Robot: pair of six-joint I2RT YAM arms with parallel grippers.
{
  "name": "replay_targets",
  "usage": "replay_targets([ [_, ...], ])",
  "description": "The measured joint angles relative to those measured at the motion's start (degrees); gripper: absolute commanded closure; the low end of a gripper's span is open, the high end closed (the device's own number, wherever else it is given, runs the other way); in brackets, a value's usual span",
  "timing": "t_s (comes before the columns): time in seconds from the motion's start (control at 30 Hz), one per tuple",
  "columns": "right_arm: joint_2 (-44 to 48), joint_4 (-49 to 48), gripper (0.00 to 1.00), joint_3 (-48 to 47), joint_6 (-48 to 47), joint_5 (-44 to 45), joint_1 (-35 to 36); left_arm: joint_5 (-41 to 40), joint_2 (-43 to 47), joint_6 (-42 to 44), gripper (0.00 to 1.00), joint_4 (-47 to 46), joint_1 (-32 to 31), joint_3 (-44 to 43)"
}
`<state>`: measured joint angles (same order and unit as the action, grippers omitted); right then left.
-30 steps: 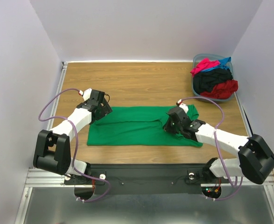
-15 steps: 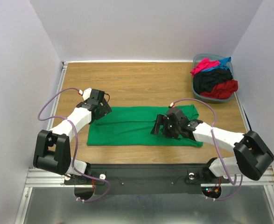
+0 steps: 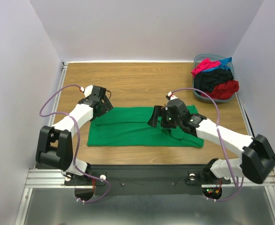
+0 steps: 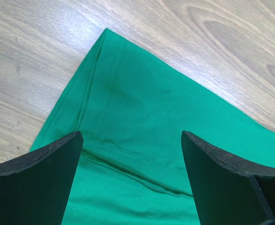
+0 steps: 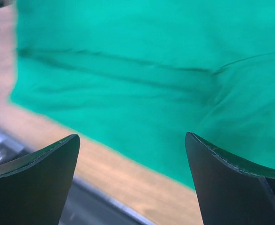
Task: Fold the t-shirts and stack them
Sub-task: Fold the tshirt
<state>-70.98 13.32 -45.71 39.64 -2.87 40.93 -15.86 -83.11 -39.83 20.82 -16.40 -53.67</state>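
— Starting nearest us: our right gripper (image 3: 155, 117) has let go. A second ago it was clamped on the green t-shirt (image 3: 137, 129) near its right end. Now the jaws stand wide with nothing between them, and it has drifted left over the middle of the cloth.

— We agree. In its wrist view the fingers (image 5: 43, 164) frame flat green fabric lying below them. Where does the shirt sit?

— On the table (image 3: 137, 79), toward the front edge, spread as a long band from left to right. A layer is laid over at its right end. We judge that the fold on that side is down and released.

— And our left gripper (image 3: 103, 104)?

— Wide open as before and holding nothing, over the shirt's far left corner. Its wrist view shows that hemmed corner between the fingers, but we cannot tell whether they touch it.

— So we probably need another fold next, which means a fresh grasp for both.

— Yes. Farther off, in the bin (image 3: 196, 89) at the far right corner, the other t-shirts (image 3: 214, 79) lie in a loose heap. We reckon we are early in the task.
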Motion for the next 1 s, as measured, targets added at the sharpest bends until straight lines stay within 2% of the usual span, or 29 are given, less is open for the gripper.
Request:
replay_targets([
  [0.23,-13.2,1.9,0.0,-1.4,0.0,7.0,0.0,0.2,-1.1,0.3,0.02,0.0,0.0,0.0],
  [0.33,-17.0,1.7,0.0,-1.6,-0.6,6.6,0.0,0.4,-1.7,0.4,0.02,-0.1,0.0,0.0],
  [0.53,-17.5,0.0,0.0,-2.0,-2.3,1.2,-0.1,0.7,-3.6,0.4,0.02,-0.6,0.0,0.0],
  [0.63,-15.9,0.0,0.0,-2.0,-3.0,-1.8,-0.1,0.8,-4.1,0.4,0.02,-0.6,0.0,0.0],
  [0.77,-8.0,0.2,0.0,-1.9,-3.3,-3.0,-0.1,0.9,-4.2,0.8,0.02,-0.5,0.0,-0.7],
  [1.0,8.5,4.6,0.0,0.5,1.4,5.0,-1.4,2.8,-5.8,1.5,0.02,-2.1,-0.6,-2.7],
])
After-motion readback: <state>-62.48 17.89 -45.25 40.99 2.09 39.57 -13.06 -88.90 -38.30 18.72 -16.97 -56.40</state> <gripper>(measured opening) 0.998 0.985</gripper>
